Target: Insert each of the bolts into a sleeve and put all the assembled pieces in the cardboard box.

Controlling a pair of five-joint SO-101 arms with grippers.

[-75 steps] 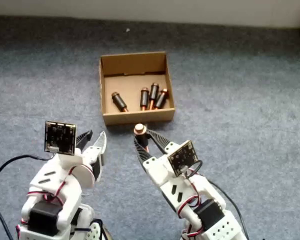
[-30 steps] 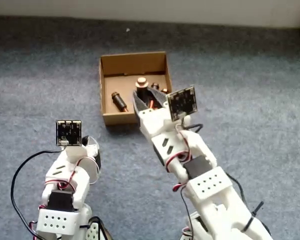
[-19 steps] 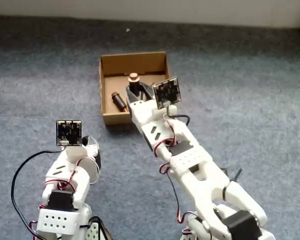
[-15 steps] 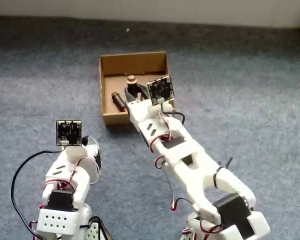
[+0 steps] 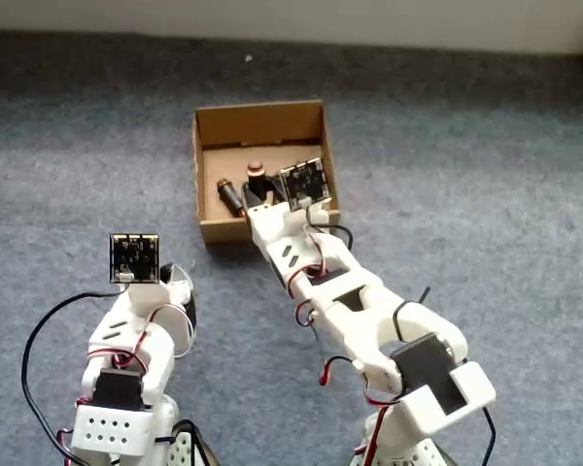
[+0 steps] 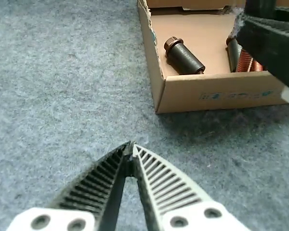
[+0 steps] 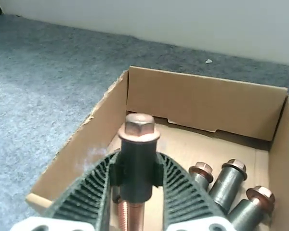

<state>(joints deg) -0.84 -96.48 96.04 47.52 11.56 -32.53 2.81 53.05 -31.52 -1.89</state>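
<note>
Your right arm has stretched forward from just outside the near wall of the shallow brown cardboard box (image 5: 261, 120) until its right gripper (image 5: 257, 191) is over the box floor and lower inside the walls than half a second ago. Your left arm has drawn back from the box and has not shifted over the last second.

From the right wrist, you see the right gripper (image 7: 136, 162) clamped on the dark grey sleeve with a copper bolt through it (image 7: 137, 144). The piece stands upright, with the hex head above the ribbed fingers and the thread below them, inside the box (image 7: 202, 103) toward its left wall. Three more sleeved bolts (image 7: 229, 179) lie side by side near the right wall.

The overhead camera hides those three under the arm, but shows you the held piece (image 5: 257, 173) just beside a fourth assembled piece (image 5: 230, 195) lying near the left wall.

From the left wrist, that fourth piece (image 6: 184, 54) shows clearly behind the box's near wall (image 6: 216, 94). The left gripper (image 6: 130, 147) is outside that wall, its two fingers pressed together on nothing.
</note>
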